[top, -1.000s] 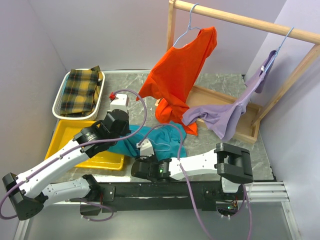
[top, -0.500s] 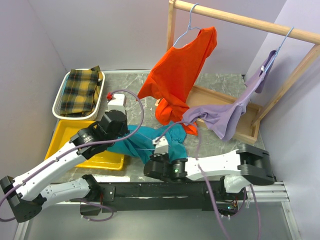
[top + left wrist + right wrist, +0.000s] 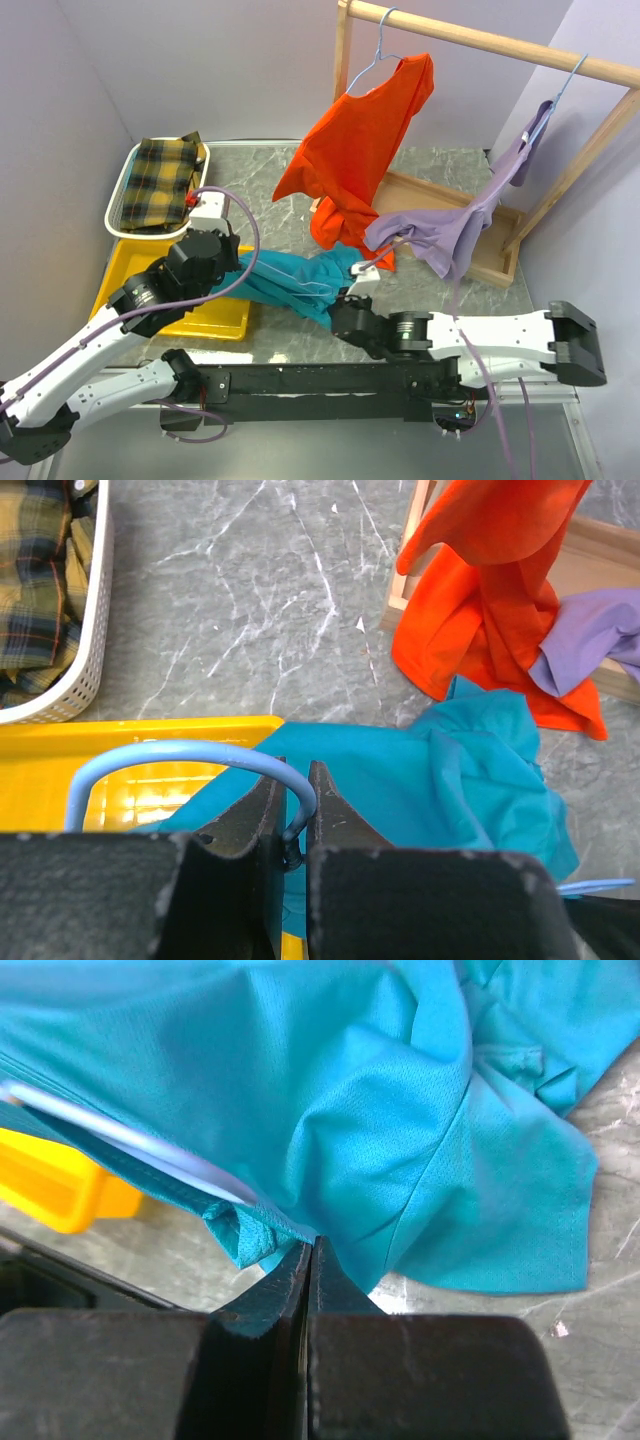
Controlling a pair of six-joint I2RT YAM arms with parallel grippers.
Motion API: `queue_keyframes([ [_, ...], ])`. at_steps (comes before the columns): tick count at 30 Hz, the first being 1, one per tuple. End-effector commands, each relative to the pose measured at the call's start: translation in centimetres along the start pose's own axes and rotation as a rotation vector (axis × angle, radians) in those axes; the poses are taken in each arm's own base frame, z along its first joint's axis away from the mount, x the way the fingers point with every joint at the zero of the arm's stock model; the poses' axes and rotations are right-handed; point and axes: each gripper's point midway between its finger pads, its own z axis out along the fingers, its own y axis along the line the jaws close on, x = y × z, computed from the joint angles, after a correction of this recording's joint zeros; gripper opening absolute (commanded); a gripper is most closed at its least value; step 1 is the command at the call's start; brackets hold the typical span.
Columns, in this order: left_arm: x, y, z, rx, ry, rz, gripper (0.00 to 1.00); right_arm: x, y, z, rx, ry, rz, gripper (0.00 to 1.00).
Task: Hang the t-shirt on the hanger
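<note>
Left gripper (image 3: 292, 785) clamps the hanger (image 3: 180, 752) neck; right gripper (image 3: 308, 1252) pinches the t-shirt (image 3: 350, 1110) hem, stretched rightward between them.

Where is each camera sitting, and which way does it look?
Top external: above and behind the arms, looking down at the table; both arms show.
Left wrist: on the left arm, looking past the left gripper pinching the hanger.
Right wrist: on the right arm, looking past the right gripper pinching the t-shirt.
Shared: all three see the t-shirt; both wrist views see the yellow tray.
</note>
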Motion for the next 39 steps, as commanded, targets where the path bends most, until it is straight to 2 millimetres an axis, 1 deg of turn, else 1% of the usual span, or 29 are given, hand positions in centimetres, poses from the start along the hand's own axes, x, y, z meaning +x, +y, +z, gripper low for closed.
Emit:
queue_keyframes([
  [1,-1.3,1.0,-0.4,-0.027,-0.07,0.015,0.01,-1.1,-0.4,-0.7,-0.041,-0.011,0.047,0.0],
  [3,-1.4,0.9,-0.4,-0.014,-0.084,0.015,0.01,-1.5,-0.7,-0.8,-0.04,-0.013,0.059,0.0],
  [7,-1.7,1.4,-0.7,-0.024,-0.107,0.018,0.01,-2.0,-1.2,-1.1,-0.035,-0.009,0.065,0.0],
  [8,-1.7,1.5,-0.6,-0.029,-0.108,0.022,0.01,-2.4,-1.2,-1.3,-0.04,-0.017,0.074,0.0],
  [11,-1.5,1.9,-0.4,-0.061,-0.104,0.031,0.01,-3.0,-1.3,-1.7,-0.046,-0.025,0.074,0.0],
  [18,-1.3,1.8,-0.2,-0.057,-0.103,0.041,0.01,-3.7,-2.0,-2.4,-0.037,-0.027,0.083,0.0],
  [21,-1.1,2.1,-0.2,-0.074,-0.097,0.05,0.01,-4.5,-2.1,-2.9,-0.035,-0.036,0.084,0.0],
  [23,-1.1,2.3,-0.1,-0.083,-0.095,0.055,0.01,-5.3,-1.9,-3.3,-0.047,-0.048,0.091,0.0],
  [27,-1.3,1.9,-0.2,-0.063,-0.101,0.047,0.01,-6.2,-1.4,-4.0,-0.074,-0.05,0.066,0.0],
  [28,-1.3,1.8,-0.2,-0.058,-0.1,0.047,0.01,-6.8,-0.6,-4.5,-0.099,-0.049,0.056,0.0],
  [29,-1.4,1.8,-0.2,-0.056,-0.101,0.046,0.01,-7.2,-0.3,-4.8,-0.11,-0.047,0.047,0.0],
  [30,-1.3,1.7,-0.2,-0.053,-0.096,0.05,0.01,-8.0,0.4,-5.3,-0.129,-0.05,0.046,0.0],
  [31,-1.6,1.5,-0.3,-0.045,-0.102,0.047,0.01,-8.2,0.8,-5.5,-0.14,-0.042,0.014,0.0],
  [32,-1.6,1.2,-0.3,-0.026,-0.097,0.055,0.01,-8.0,1.7,-5.8,-0.184,-0.011,-0.004,0.0],
  [33,-1.9,1.0,-0.4,-0.014,-0.108,0.05,0.01,-8.9,2.8,-6.4,-0.212,-0.008,-0.014,0.0],
  [34,-2.0,0.7,-0.5,0.006,-0.113,0.051,0.01,-8.6,3.2,-6.1,-0.208,0.016,-0.059,0.0],
  [35,-2.2,0.5,-0.6,0.021,-0.122,0.059,0.01,-8.4,4.0,-6.4,-0.234,0.05,-0.08,0.0],
  [36,-2.7,0.0,-0.8,0.053,-0.138,0.051,0.01,-9.1,5.1,-7.0,-0.261,0.059,-0.091,0.0],
  [37,-3.0,-0.2,-1.0,0.068,-0.145,0.051,0.01,-8.7,5.7,-6.7,-0.271,0.085,-0.141,0.0],
  [38,-3.2,-0.4,-1.0,0.078,-0.149,0.053,0.01,-8.7,6.3,-6.8,-0.287,0.098,-0.16,0.0],
  [39,-3.2,-0.9,-1.1,0.101,-0.147,0.055,0.01,-9.3,7.2,-7.3,-0.32,0.106,-0.167,0.0],
])
